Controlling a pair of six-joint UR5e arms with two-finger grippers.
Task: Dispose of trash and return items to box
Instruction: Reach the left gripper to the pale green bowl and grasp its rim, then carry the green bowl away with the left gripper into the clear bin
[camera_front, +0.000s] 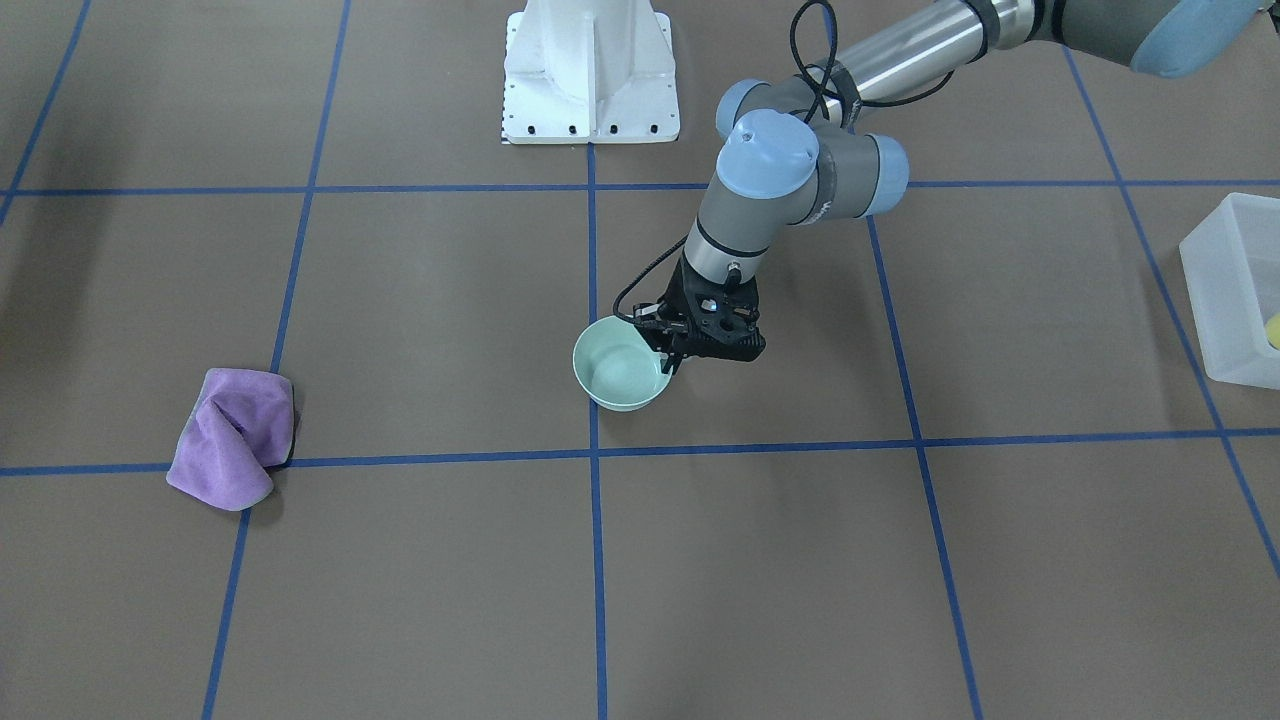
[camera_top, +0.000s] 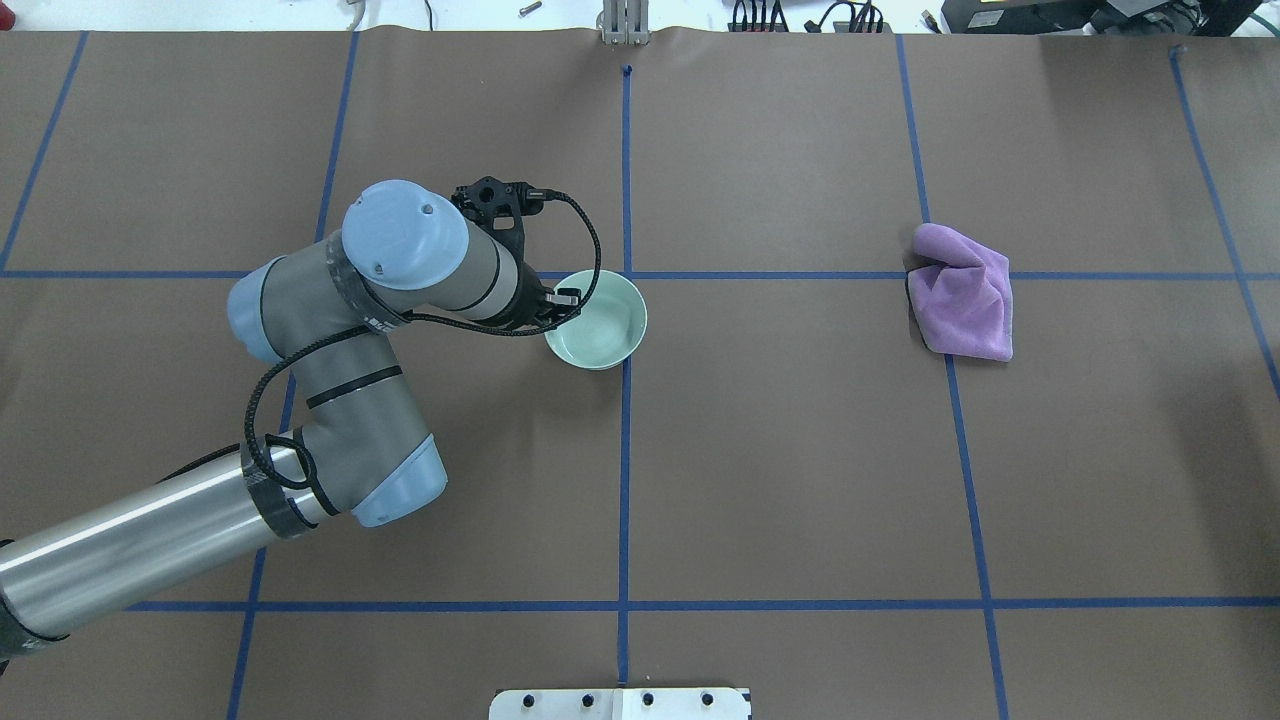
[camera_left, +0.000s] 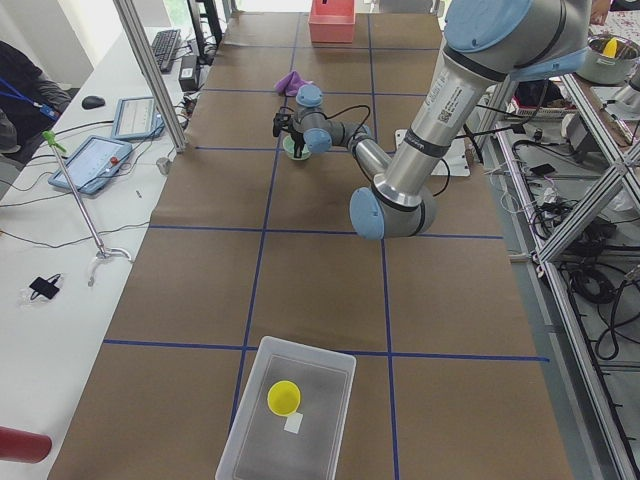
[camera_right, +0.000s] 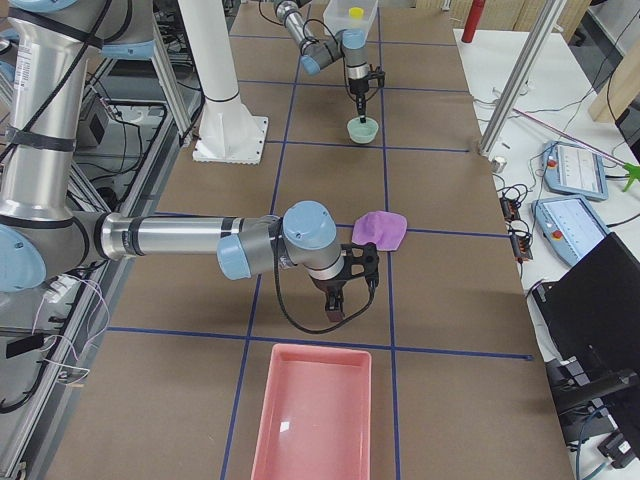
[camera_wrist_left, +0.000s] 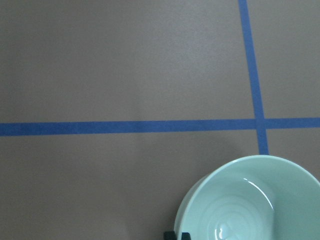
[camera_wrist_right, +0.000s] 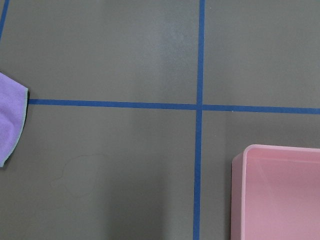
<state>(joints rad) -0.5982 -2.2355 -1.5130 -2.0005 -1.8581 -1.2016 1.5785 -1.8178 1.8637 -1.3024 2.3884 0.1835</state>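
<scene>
The pale mint-green bowl stands upright near the table's middle, beside a blue tape crossing; it also shows in the overhead view and the left wrist view. My left gripper points down at the bowl's rim, its fingertips close together on the rim, one inside and one outside. The yellow cup sits inside the frosted white box at the table's left end. My right gripper hovers low near the pink tray; I cannot tell if it is open or shut.
A crumpled purple cloth lies on the table's right half. A pink tray stands at the right end, its corner in the right wrist view. The white robot base sits at the table's edge.
</scene>
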